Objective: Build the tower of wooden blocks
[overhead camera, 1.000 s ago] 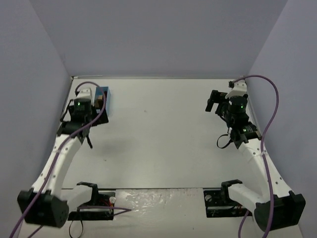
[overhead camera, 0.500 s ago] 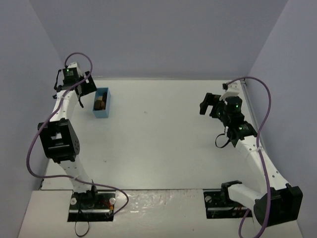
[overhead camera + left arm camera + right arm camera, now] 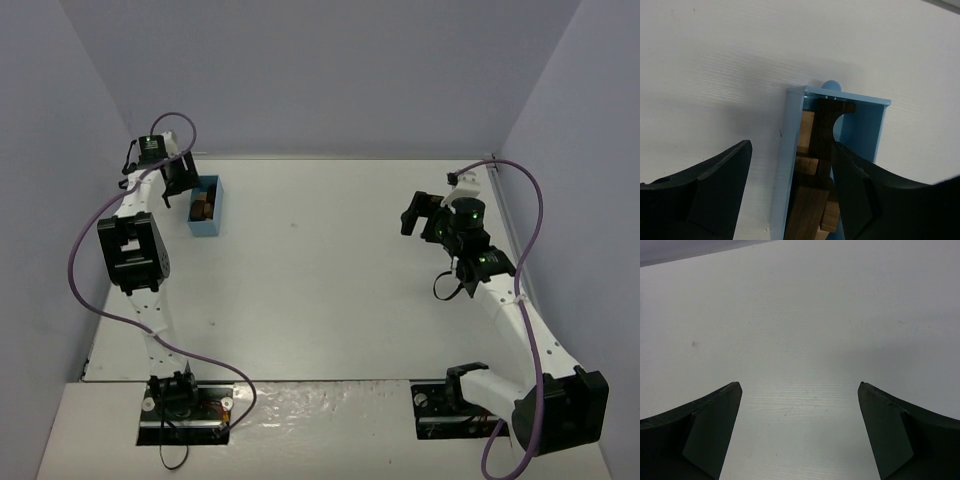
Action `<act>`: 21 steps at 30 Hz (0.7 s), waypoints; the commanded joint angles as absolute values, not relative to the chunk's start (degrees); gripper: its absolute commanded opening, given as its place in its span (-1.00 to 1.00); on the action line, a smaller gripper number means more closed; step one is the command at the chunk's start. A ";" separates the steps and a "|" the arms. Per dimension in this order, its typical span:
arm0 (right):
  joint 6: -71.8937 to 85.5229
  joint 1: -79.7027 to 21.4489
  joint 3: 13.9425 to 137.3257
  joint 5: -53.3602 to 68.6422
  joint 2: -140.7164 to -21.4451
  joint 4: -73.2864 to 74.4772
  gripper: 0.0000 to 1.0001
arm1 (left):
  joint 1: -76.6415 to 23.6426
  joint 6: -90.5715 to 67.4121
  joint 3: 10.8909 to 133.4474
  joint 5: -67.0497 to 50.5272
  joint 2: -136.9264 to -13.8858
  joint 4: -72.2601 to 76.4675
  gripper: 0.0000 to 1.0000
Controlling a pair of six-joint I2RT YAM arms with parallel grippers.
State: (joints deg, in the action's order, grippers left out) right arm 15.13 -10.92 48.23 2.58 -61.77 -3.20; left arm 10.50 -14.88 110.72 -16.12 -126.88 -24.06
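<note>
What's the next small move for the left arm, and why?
Probably close the left end effector on the light blue box, to lift and tip it. The wood blocks sit packed inside it, none stacked on the table yet. The open fingers stand either side of the box's left wall and the blocks, so picking one block looks cramped.

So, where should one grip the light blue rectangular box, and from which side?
Likely across its two long walls, near the middle, coming down from above. The light blue rectangular box lies flat, open side up, and looks narrow; the open left gripper hangs above it. Keep the jaws outside, clear of the brown wooden blocks.
</note>
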 commanded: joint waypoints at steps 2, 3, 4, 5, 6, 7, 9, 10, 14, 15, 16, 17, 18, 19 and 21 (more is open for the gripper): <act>16.79 -10.99 48.95 3.26 -62.94 -7.03 1.00 | 10.37 -12.38 113.37 -16.94 -126.65 -23.82 0.11; 16.85 -11.05 48.95 3.31 -63.05 -7.03 1.00 | 10.31 -12.10 113.14 -16.61 -126.71 -23.82 0.01; 16.92 -11.07 48.96 3.45 -63.06 -7.03 1.00 | 10.26 -11.84 112.96 -16.30 -126.76 -23.82 -0.11; 17.01 -11.07 48.96 3.68 -62.97 -7.03 1.00 | 10.21 -11.61 112.82 -16.03 -126.81 -23.82 -0.25; 17.05 -11.07 48.86 3.78 -62.80 -7.00 1.00 | 10.16 -11.42 112.80 -15.84 -126.79 -23.85 -0.37; 17.05 -11.07 48.69 3.78 -62.57 -6.95 1.00 | 10.10 -11.24 112.86 -15.73 -126.73 -23.91 -0.48; 17.05 -10.99 48.39 3.69 -62.10 -7.02 1.00 | 9.70 -10.59 113.11 -15.27 -126.28 -24.21 -0.71; 17.05 -10.99 48.28 3.69 -61.73 -6.98 1.00 | 9.51 -10.18 113.11 -14.68 -125.94 -24.32 -0.84; 17.14 -11.01 48.08 3.93 -60.61 -6.94 1.00 | 7.49 -7.75 112.91 -12.41 -123.76 -25.94 -1.00; 17.21 -10.99 47.96 3.99 -60.24 -6.98 1.00 | 6.40 -7.05 112.59 -10.82 -122.56 -26.64 -1.00; 17.36 -11.00 47.77 4.04 -59.86 -7.03 1.00 | 5.08 -6.19 112.11 -8.60 -121.21 -27.41 -1.00; 17.51 -11.05 47.61 4.04 -59.54 -7.03 1.00 | 3.73 -4.74 111.64 -6.01 -119.97 -28.04 -1.00; 17.81 -11.04 47.42 3.98 -59.22 -7.03 1.00 | 2.24 -3.58 111.12 -3.11 -118.69 -28.79 -1.00; 18.20 -10.99 47.19 3.87 -58.88 -7.03 1.00 | 0.63 -2.61 110.54 0.02 -117.40 -29.64 -1.00; 18.69 -10.99 46.79 3.87 -58.23 -7.03 1.00 | -4.72 -0.42 108.59 8.71 -115.12 -31.26 -1.00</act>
State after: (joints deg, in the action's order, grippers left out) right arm 16.91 -10.92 47.24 3.49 -60.80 -3.20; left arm 4.44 -6.14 109.43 -6.05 -126.90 -28.96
